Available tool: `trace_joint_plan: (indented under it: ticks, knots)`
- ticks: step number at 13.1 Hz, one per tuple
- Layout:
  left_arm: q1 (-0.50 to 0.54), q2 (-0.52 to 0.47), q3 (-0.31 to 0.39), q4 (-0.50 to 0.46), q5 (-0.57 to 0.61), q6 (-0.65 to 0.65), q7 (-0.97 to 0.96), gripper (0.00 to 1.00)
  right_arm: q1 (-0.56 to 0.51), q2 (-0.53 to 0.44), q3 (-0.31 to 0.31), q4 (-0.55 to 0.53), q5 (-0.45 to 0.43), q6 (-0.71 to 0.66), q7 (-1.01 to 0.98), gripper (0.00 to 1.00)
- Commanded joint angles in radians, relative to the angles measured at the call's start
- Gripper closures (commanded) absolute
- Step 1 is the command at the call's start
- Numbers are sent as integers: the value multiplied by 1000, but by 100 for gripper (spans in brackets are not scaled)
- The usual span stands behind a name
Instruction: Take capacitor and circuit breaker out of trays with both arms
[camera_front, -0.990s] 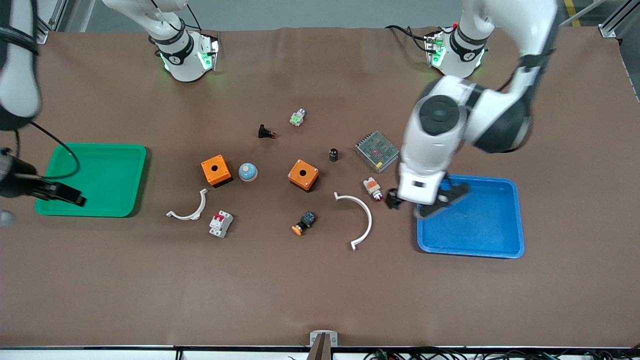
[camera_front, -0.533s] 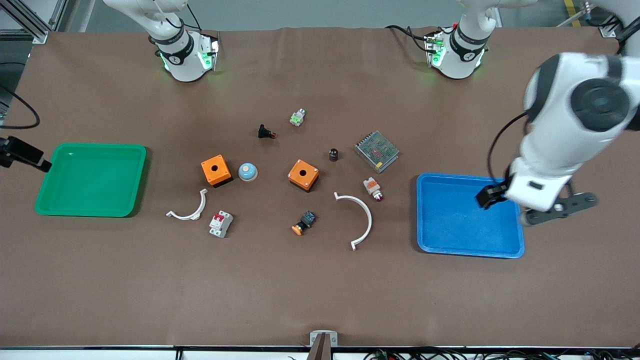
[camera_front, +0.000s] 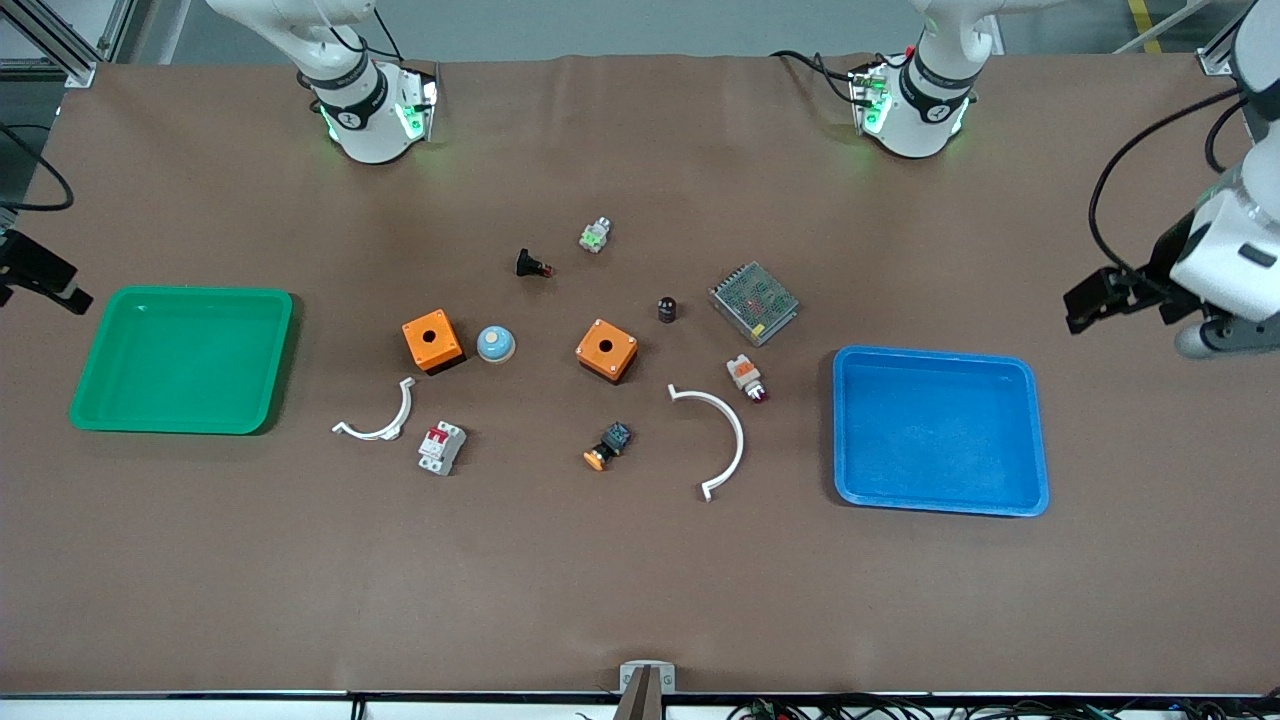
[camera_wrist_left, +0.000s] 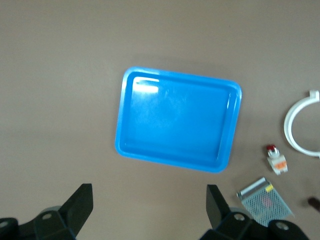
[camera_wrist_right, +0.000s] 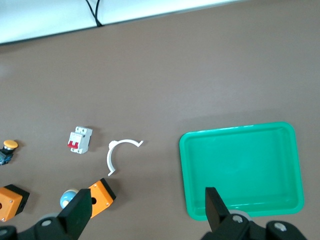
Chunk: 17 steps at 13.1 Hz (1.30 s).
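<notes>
A: Where is the capacitor (camera_front: 667, 308)?
B: On the table, between the orange box (camera_front: 606, 350) and the grey mesh unit (camera_front: 754, 302). Seen from the front and at the edge of the left wrist view, missing in the right wrist view.

A: And the breaker (camera_front: 441, 446)?
B: Lying beside the small white arc (camera_front: 378, 417), nearer to the camera than the other orange box (camera_front: 432, 341). Also seen from the right wrist (camera_wrist_right: 80, 140).

A: Grippers?
B: Left gripper (camera_wrist_left: 149, 206) high over bare table beside the blue tray (camera_wrist_left: 129, 145), fingers wide apart, empty. Right gripper (camera_wrist_right: 148, 206) over the green tray (camera_wrist_right: 294, 150) edge, also spread, empty. From the front, only a dark piece at the frame edge.
</notes>
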Motion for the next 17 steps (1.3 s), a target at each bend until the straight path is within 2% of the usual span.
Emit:
trace_joint_plan:
  ticks: [1, 5, 8, 17]
  knots:
    - [-77, -124, 110, -127, -55, -12, 62, 0, -5, 3, 2, 60, -27, -26, 7, 0]
    - [-77, -170, 98, -149, -53, -48, 61, 0, 2, 3, 1, 101, -30, -59, 21, 0]
    - [-77, -166, 92, -138, -53, -65, 64, 0, 10, 1, 5, 101, -30, -127, 64, 0]
    - [-84, -138, 91, -95, -49, -70, 84, 0, 7, 1, 0, 100, -32, -127, 53, 0]
